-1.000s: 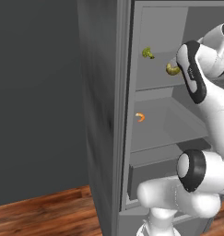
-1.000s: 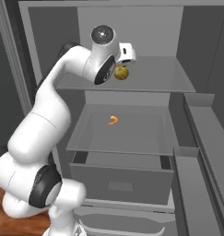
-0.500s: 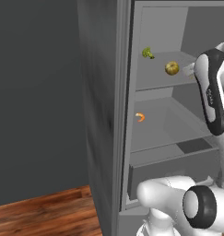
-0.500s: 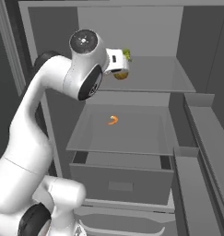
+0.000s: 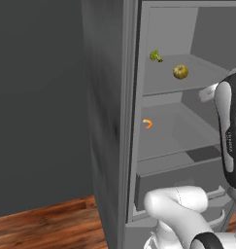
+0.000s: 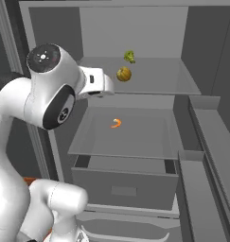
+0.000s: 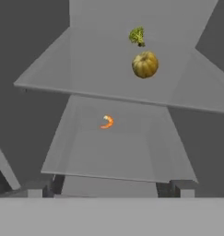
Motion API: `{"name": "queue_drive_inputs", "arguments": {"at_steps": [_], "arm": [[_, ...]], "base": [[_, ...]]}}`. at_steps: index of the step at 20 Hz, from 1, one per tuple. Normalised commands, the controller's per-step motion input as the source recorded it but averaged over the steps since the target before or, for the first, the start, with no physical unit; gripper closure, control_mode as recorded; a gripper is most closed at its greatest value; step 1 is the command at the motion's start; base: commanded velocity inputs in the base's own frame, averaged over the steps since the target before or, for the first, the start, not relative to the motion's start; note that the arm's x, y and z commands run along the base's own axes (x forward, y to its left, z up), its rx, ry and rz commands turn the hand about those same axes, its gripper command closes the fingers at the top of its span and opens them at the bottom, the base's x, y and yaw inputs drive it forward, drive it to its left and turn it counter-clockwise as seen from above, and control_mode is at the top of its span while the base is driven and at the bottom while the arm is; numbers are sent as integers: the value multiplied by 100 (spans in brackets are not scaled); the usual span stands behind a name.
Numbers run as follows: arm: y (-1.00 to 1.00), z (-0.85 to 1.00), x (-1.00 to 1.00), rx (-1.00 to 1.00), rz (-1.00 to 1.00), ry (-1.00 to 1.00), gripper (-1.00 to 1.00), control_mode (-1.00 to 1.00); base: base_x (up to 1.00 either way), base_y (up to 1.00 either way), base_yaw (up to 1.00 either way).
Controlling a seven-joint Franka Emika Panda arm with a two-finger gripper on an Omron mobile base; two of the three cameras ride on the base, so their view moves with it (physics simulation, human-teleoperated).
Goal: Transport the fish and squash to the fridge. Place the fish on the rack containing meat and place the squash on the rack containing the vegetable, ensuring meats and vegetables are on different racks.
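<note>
Open fridge (image 6: 192, 90) with the arm drawn back in front of it. The squash (image 6: 124, 74) sits on the upper rack (image 6: 182, 82), free of the tool, just in front of the vegetable (image 6: 129, 56), a green broccoli floret that lies a little farther from the hand; the two are near each other but apart. The meat (image 6: 116, 124), an orange curved piece, lies alone on the rack below (image 6: 149, 142), lower than the hand and well apart from both. From the hand camera the squash (image 7: 144, 64) appears ahead and above, the floret (image 7: 137, 36) beyond it, the orange piece (image 7: 107, 122) ahead and lower. The gripper itself cannot be made out, so whether its fingers are apart or together cannot be told; nothing appears between the hand and the shelves. The fish is not to be seen on either rack.

Judged step: the squash placement looks complete, on the vegetable's rack and separate from the meat. The next move would call for fetching the fish from elsewhere, then setting it on the lower rack beside the orange piece, clear of the upper shelf edge.
</note>
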Motion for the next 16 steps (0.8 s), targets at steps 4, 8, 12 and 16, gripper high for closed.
{"name": "queue_drive_inputs", "arguments": {"at_steps": [4, 8, 12, 16], "arm": [[33, -7, -82, 0, -10, 21, -100, -100], [16, -9, -37, 2, -7, 10, -100, -100], [11, -12, -56, 1, -5, 0, -100, -100], [14, -36, -29, 0, -5, 1, -100, -100]], "base": [[0, 0, 0], [0, 0, 0], [0, 0, 0], [0, 0, 0]]}}
